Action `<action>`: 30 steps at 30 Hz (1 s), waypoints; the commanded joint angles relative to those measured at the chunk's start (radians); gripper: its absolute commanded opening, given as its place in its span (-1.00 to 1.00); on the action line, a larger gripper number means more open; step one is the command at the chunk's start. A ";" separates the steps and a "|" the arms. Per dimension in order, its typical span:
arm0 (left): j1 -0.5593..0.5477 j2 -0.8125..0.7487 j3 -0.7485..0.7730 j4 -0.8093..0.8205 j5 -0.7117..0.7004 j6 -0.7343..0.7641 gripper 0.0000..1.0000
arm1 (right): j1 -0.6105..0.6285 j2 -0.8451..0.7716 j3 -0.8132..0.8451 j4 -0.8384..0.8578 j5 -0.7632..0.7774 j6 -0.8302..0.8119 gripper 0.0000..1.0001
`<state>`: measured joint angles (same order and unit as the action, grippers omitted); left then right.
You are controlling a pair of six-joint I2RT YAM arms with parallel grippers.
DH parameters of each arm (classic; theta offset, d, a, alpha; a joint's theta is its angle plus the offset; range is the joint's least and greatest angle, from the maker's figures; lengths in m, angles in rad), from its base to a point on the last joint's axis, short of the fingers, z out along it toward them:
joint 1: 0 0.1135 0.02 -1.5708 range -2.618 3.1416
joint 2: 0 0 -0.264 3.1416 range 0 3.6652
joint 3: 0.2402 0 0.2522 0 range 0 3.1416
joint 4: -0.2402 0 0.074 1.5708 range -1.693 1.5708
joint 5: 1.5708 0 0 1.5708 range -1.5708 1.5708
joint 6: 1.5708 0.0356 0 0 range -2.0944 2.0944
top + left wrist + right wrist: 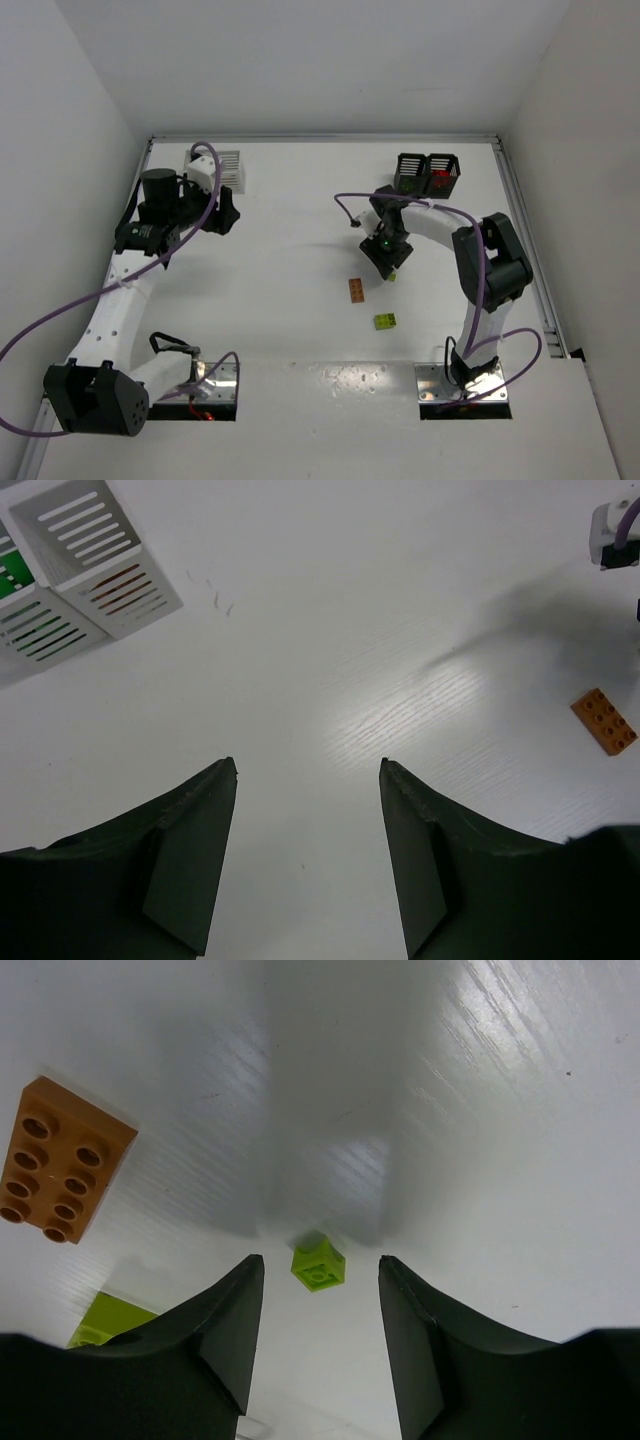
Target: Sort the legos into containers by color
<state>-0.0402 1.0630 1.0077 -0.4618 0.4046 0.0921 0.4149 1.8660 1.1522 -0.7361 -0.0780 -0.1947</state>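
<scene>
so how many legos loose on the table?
3. An orange-brown brick lying in the open, a lime brick close by, and a small lime brick under the right gripper, jaws open. More may be hidden.

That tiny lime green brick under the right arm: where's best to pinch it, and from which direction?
Probably from straight above, pinching two opposite flat side walls of the small lime brick. It lies flat on the table, nothing touching it, turned askew to the open right tool hanging over it, so a slight wrist twist should square the fingers to its sides.
</scene>
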 commanded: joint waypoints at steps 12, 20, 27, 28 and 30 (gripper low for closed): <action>-0.004 0.015 -0.006 0.051 0.023 -0.014 0.30 | 0.004 0.013 -0.040 0.040 0.020 0.000 -0.07; -0.004 0.025 -0.006 0.060 0.033 -0.014 0.30 | 0.004 0.022 -0.049 0.049 0.020 0.000 -0.41; -0.004 0.011 -0.027 0.060 0.051 0.017 0.39 | 0.004 -0.033 0.061 0.023 0.005 0.020 -0.71; -0.004 0.002 -0.027 0.060 0.051 0.026 0.44 | 0.004 -0.048 0.087 0.023 0.004 0.020 -0.71; -0.004 0.002 -0.037 0.069 0.051 0.026 0.99 | 0.004 -0.099 0.171 0.023 -0.017 0.056 -0.74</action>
<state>-0.0402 1.0908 0.9829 -0.4313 0.4313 0.1123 0.4149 1.8713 1.1835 -0.7361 -0.0639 -0.1814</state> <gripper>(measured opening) 0.922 0.220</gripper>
